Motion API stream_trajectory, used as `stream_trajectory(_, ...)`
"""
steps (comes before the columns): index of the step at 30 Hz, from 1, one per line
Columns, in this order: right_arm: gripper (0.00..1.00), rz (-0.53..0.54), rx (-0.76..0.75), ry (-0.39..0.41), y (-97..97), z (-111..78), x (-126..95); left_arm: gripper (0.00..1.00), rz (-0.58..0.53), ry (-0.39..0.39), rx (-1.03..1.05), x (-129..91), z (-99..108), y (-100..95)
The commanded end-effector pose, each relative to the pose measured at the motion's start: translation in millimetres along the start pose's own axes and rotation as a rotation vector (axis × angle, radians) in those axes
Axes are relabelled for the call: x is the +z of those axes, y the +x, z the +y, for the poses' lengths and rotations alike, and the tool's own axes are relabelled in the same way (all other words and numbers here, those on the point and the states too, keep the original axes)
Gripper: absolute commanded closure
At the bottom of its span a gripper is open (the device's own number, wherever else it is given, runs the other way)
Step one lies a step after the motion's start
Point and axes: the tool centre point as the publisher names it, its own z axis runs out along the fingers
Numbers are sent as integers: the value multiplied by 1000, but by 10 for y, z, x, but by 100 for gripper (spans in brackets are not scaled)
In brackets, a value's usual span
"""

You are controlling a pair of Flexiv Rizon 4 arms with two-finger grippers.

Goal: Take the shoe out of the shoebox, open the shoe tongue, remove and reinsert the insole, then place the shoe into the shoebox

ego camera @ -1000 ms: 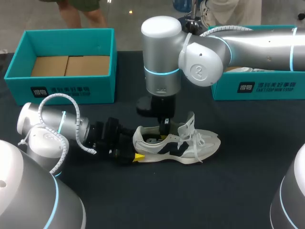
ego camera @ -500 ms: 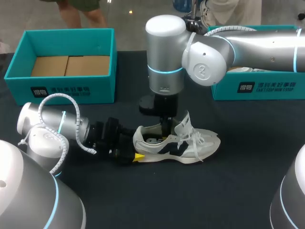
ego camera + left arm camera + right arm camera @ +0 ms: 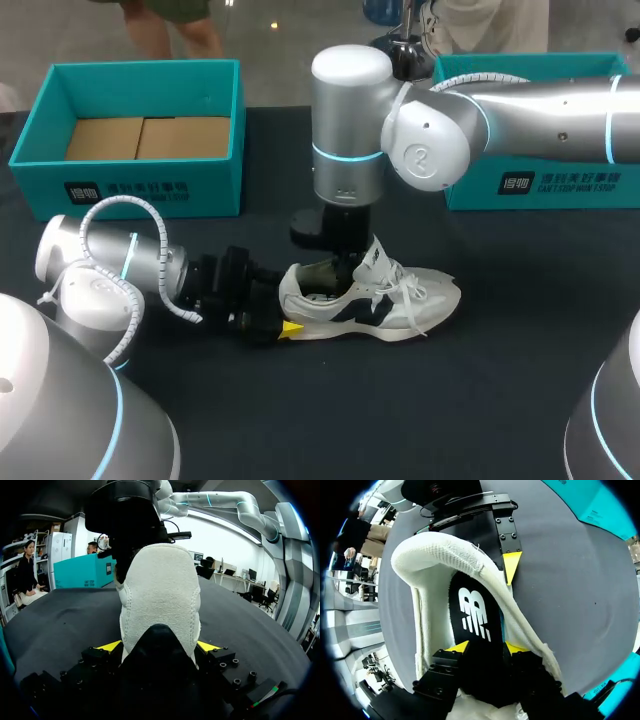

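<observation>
A white sneaker (image 3: pixel 400 300) with dark side panels lies on the black table, toe pointing right. My left gripper (image 3: pixel 275 322) lies low at the heel. In the left wrist view the white heel (image 3: pixel 160 595) fills the gap between its yellow fingertips (image 3: pixel 111 646), which touch it on both sides. My right gripper (image 3: pixel 345 268) comes down from above into the shoe's mouth, just behind the raised tongue (image 3: pixel 378 256). In the right wrist view my right gripper (image 3: pixel 486 647) stands open inside the shoe, over the black insole (image 3: pixel 472 610) with its white logo.
A teal shoebox (image 3: pixel 130 185) with a cardboard floor stands open at the back left. A second teal box (image 3: pixel 545 185) stands at the back right, mostly behind my right arm. Bare black table lies in front of the shoe.
My right gripper has opened inside the shoe and its arm has shifted slightly down. The tongue still stands raised. The left gripper and the shoe have stayed put.
</observation>
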Motion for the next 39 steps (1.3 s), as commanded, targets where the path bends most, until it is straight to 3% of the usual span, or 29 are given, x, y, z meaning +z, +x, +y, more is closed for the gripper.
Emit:
stream_trajectory(1,56,18,-4,-1,-13,111,245,100,1,-2,1,5,14,10)
stream_trajectory(6,58,43,-12,3,116,118,268,100,1,-2,1,5,14,10)
stream_trajectory(8,64,48,-14,7,146,128,285,100,1,-2,1,5,14,10)
stream_trajectory(11,100,53,-16,11,191,136,289,100,1,-2,1,5,14,10)
stream_trajectory(25,100,23,19,23,320,54,39,100,1,-2,1,5,14,10)
stream_trajectory(39,100,-36,38,36,319,17,-314,100,1,-2,1,5,14,10)
